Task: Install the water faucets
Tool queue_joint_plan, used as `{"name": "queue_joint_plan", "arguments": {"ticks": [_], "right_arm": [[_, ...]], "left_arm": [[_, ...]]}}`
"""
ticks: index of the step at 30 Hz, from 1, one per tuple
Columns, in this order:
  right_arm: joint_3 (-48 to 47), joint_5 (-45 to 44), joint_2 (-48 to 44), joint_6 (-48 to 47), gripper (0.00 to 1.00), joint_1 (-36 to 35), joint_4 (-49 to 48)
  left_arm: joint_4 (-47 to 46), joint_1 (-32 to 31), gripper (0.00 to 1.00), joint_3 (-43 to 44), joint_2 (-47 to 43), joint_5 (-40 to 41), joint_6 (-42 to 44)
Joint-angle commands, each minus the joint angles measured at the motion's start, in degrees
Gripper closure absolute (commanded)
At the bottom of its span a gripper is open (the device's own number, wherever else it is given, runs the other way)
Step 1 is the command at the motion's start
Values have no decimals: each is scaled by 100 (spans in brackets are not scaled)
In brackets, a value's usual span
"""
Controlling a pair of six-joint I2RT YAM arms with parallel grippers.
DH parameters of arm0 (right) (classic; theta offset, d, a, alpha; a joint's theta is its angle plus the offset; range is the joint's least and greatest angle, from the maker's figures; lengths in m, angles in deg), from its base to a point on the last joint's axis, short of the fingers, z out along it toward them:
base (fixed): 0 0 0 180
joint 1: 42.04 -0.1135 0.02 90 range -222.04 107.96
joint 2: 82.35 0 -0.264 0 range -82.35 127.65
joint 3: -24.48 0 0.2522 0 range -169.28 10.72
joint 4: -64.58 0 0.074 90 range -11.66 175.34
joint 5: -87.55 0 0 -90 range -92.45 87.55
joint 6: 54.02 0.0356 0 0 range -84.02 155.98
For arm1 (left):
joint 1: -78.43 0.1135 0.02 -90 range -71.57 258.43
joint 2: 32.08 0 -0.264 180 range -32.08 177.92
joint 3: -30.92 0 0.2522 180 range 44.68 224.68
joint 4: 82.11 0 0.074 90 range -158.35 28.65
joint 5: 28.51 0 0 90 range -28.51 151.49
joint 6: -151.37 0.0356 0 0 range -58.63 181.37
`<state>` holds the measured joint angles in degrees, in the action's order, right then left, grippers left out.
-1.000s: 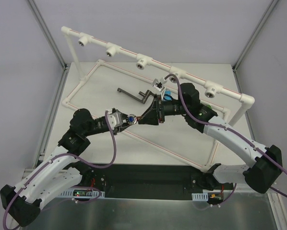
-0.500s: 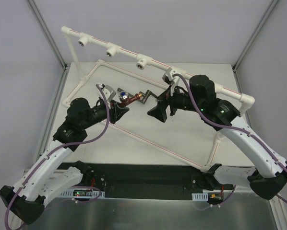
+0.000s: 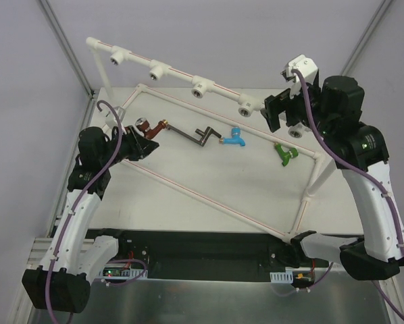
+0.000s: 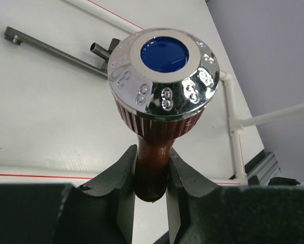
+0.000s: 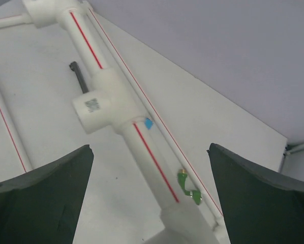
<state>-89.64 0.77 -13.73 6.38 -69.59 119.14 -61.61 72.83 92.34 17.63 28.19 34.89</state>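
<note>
From above, the left pincer [image 3: 142, 137], clamped on the red-brown faucet [image 3: 151, 128], has swung to the bench's [image 3: 256, 182] left, while the right pincer [image 3: 275, 110] has opened and risen beside the white pipe frame [image 3: 202, 86]. Left wrist: fingers [image 4: 122, 175] pinch the stem under the chrome knob [image 4: 164, 76], so fitting it likely falls to this arm. Right wrist: jaws wide apart, empty, with the blue faucet [image 5: 148, 123] and green faucet [image 5: 186, 185] lying below, uninstalled.
</note>
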Motion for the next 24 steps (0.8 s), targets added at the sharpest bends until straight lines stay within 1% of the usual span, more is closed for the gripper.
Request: {"name": "queue_joint_plan", "arguments": {"ticks": [1,3,4,6,9,10,13,16,17,19,20,22,23,24], "right_arm": [[-598,859,344,-633,1,792,692],[-818,1197,537,-818,5,1005,1051],[-1071,1363,747,-923,6,1102,1210],[-1240,1470,933,-1204,7,1138,1570],[-1320,1663,1136,-1459,10,1147,1808],[-1329,1838,1197,-1634,11,1138,1861],[-1416,1980,1329,-1873,14,1147,2037],[-1452,2033,1478,-2005,22,1138,2108],[-1452,2042,1514,-2066,27,1129,2117],[-1408,2120,1566,-2128,32,1138,2134],[-1373,2138,1575,-2189,39,1120,2143],[-1259,2156,1558,-2234,48,1129,2125],[-1206,2156,1541,-2234,59,1129,2099],[-1153,2156,1523,-2243,64,1129,2056]], "left_arm": [[-200,288,100,182,-67,-528,-753],[-235,393,100,261,-23,-659,-972],[-278,507,100,261,-6,-704,-1060],[-533,647,100,253,56,-853,-1419],[-937,842,100,209,144,-1047,-1946],[-1008,877,100,209,170,-1082,-2044],[-1245,912,100,270,319,-1144,-2361],[-1561,903,100,341,565,-1284,-2721],[-1684,903,100,358,661,-1319,-2818],[-2113,921,100,358,759,-1363,-3160],[-2264,921,100,367,837,-1381,-3283],[-2658,921,100,358,917,-1337,-3635],[-2756,921,100,376,987,-1302,-3749],[-2888,912,100,376,1005,-1215,-3959]]}}
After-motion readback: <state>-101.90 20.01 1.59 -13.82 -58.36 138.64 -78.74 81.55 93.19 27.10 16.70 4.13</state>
